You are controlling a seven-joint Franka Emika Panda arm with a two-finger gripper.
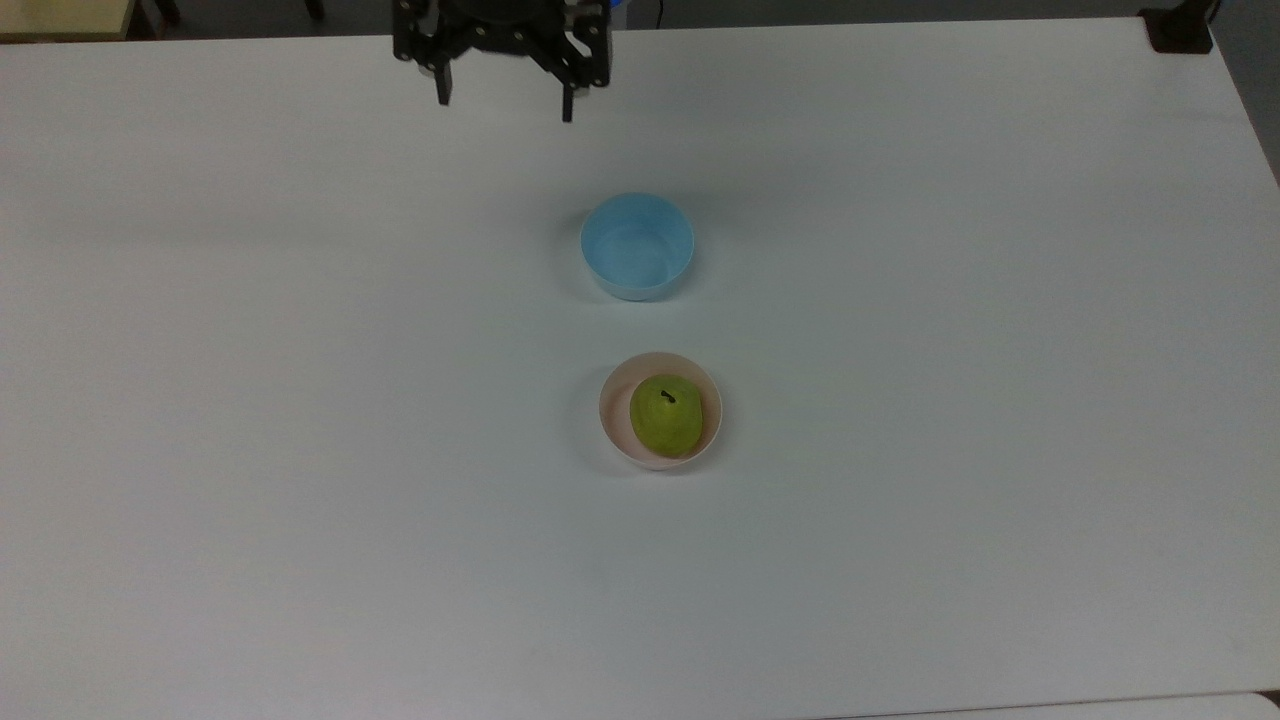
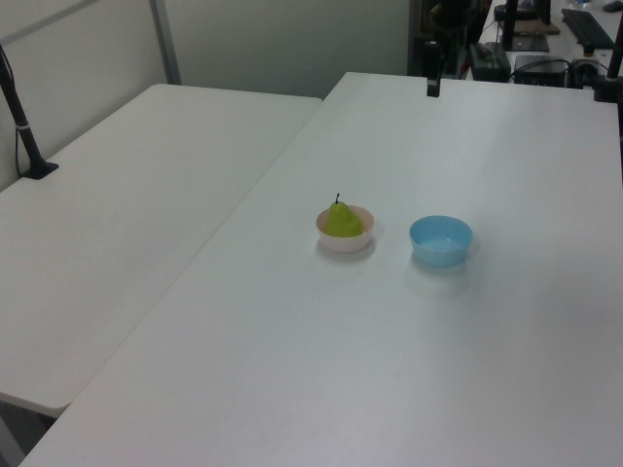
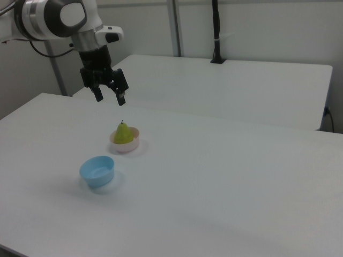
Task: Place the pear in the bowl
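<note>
sitting upright in the pink bowl [image 1: 612, 425], the pear [image 1: 666, 413] looks already delivered, stem up, with the blue bowl [image 1: 637, 246] empty nearby. the gripper [image 1: 503, 98] hangs high above the table's far edge, fingers spread and empty; the placing step seems finished, calling for nothing more than parking the arm.

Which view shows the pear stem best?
The left view: the pear stands in profile in the pink bowl, stem up. The right view shows the same, smaller; the top view shows the stem foreshortened.

Lab — bare white tables [image 2: 146, 175], robot arm [image 3: 53, 19].
</note>
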